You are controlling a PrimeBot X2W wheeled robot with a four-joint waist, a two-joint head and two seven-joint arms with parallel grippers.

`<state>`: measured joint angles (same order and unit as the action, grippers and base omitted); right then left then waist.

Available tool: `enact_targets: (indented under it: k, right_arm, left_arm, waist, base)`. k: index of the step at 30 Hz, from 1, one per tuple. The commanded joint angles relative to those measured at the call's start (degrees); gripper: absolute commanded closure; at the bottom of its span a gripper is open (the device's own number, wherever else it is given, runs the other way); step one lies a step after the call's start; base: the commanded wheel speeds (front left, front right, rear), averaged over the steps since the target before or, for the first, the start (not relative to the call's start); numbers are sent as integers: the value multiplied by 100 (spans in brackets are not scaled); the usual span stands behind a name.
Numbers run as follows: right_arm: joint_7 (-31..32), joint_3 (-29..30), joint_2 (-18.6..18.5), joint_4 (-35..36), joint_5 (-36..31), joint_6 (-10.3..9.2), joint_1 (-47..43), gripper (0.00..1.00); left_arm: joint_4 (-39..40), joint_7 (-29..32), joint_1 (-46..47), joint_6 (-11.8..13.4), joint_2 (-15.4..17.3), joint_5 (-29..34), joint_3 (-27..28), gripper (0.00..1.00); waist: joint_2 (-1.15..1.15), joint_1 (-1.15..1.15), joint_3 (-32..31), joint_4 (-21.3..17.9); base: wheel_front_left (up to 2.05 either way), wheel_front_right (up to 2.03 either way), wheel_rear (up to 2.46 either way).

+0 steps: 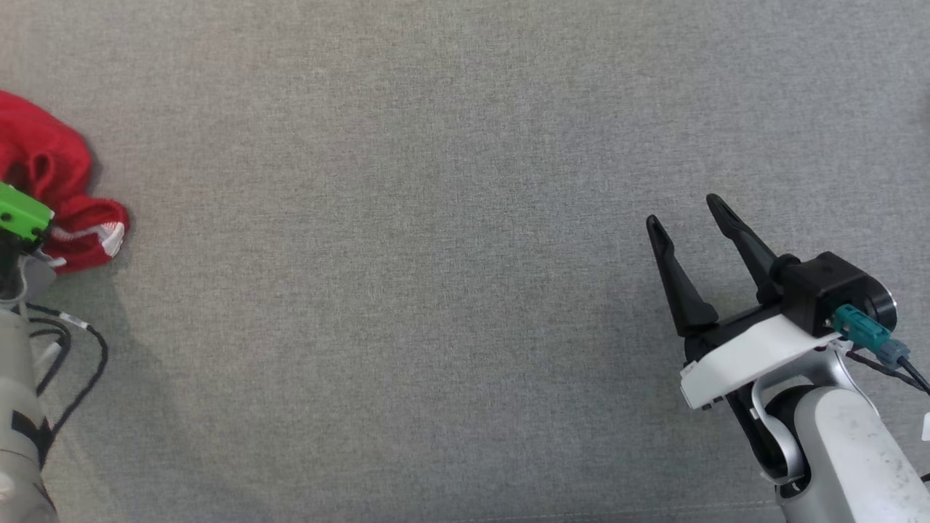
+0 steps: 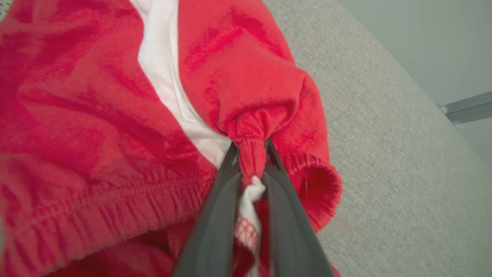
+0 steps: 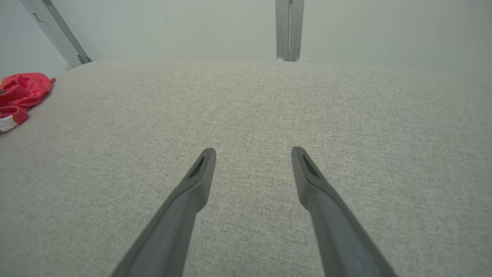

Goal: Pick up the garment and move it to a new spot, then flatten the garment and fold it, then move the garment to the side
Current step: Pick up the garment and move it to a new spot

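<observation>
I see the red garment bunched at the far left of the head view, cut off by the picture's edge. It lies on the grey cloth-covered worktop. My left claw is nipped narrow onto it. In the left wrist view both dark fingers squeeze a gathered nub of red fabric, with a twist of white cloth caught between them lower down. A white stripe runs through the red above the grip. A ribbed hem crosses to the left of the fingers, and a cuff-like opening sits just to their right.

In that same view the worktop's edge runs on a slant at the upper right, close beyond the garment, and a metal bar shows past it. In the right wrist view the garment sits near the far left corner, close to a slanted strut. The far edge runs straight across the top of that view, with an upright post behind it.

A broad run of grey cloth stretches from the garment across to my right claw, so the two are well apart. That claw stands wide, with nothing between its fingers, at the lower right of the head view. I cannot tell whether its tips touch the cloth. On my left arm a green block overlaps the garment's near side, and black cables loop beside the pale forearm.
</observation>
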<state>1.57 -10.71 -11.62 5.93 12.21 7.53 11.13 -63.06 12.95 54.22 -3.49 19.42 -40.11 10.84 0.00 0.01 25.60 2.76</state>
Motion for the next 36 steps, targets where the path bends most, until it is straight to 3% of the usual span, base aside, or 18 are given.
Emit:
enact_targets:
  k: [1,10,17,28,36]
  right_arm:
    - [-102,-19,47,-127,34,-9,21,0]
    - [-593,-28,443,-924,153,-9,-217,0]
    - [-739,30,584,-1151,163,-9,-320,0]
    - [-646,69,587,-1066,82,-9,-325,0]
    - [-639,175,608,-928,52,-9,-296,0]
  left_arm:
    - [121,-2,184,-39,215,103,-67,100]
    - [1259,294,413,-315,296,411,-678,100]
    - [2634,1009,197,-369,-98,297,-1235,100]
    - [4682,1888,-468,-392,-1219,-303,-2006,100]
    - [5395,1832,-987,-352,-1592,-552,-2859,100]
  waist:
    - [0,-1,-485,140]
    - [0,-1,-1644,146]
    - [0,-1,-2191,-87]
    - [0,-1,-2173,-1152]
    - [0,-1,-1802,-1978]
  base:
    - [0,0,0]
    - [0,0,0]
    - [0,0,0]
    - [0,0,0]
    - [0,0,0]
